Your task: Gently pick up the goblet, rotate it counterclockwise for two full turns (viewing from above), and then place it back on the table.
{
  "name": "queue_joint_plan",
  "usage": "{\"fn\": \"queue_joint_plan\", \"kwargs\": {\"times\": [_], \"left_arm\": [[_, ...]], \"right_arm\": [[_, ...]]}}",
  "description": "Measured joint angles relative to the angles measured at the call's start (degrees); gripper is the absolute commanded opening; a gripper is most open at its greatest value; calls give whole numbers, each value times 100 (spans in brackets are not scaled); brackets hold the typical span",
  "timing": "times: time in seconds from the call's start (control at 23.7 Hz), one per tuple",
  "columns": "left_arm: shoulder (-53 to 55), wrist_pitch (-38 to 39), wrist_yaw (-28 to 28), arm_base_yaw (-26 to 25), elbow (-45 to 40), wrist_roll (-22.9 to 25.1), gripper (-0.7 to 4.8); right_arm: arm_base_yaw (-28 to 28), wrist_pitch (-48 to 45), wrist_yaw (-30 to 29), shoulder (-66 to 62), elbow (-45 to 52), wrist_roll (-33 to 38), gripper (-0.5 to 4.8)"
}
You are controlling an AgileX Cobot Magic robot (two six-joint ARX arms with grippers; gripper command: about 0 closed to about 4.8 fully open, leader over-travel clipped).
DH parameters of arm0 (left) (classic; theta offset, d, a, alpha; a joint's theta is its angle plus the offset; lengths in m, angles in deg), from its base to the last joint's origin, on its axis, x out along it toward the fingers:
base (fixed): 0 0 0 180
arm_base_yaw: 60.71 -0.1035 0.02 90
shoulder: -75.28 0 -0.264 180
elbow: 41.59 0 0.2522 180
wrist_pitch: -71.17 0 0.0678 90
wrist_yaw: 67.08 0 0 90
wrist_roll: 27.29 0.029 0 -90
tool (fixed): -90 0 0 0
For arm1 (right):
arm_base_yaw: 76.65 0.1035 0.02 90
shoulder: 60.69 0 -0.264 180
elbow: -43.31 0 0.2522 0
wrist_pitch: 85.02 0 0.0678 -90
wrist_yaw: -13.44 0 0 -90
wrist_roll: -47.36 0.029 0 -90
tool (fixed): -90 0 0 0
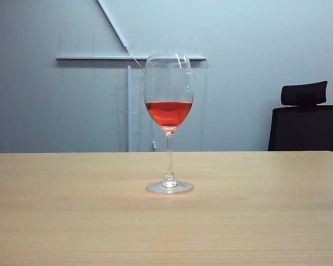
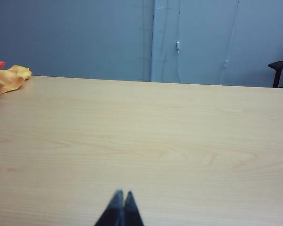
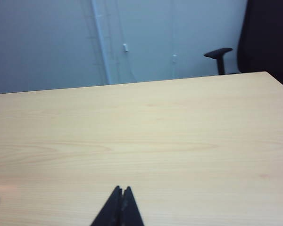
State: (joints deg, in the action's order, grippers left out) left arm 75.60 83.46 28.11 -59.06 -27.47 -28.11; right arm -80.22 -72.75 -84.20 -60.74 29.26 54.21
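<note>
Exterior view: goblet (image 1: 168, 124) upright mid-frame on bench (image 1: 55, 221), untouched — left pincer (image 2: 120, 194) and right pincer (image 3: 121, 189) both closed, empty. Judged step: either finished or not begun.

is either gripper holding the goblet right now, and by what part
Nothing is held. The goblet stands alone on the table; the left gripper and right gripper are both shut and empty.
</note>
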Motion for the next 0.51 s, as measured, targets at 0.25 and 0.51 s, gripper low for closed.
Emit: {"fn": "queue_joint_plan", "kwargs": {"times": [0.25,0.51], "left_arm": [[0,0,0,0,0,0,-5],[0,0,0,0,0,0,-5]], "right_arm": [[2,61,328,0,0,-118,-9],[214,175,555,0,0,-358,-9]]}}
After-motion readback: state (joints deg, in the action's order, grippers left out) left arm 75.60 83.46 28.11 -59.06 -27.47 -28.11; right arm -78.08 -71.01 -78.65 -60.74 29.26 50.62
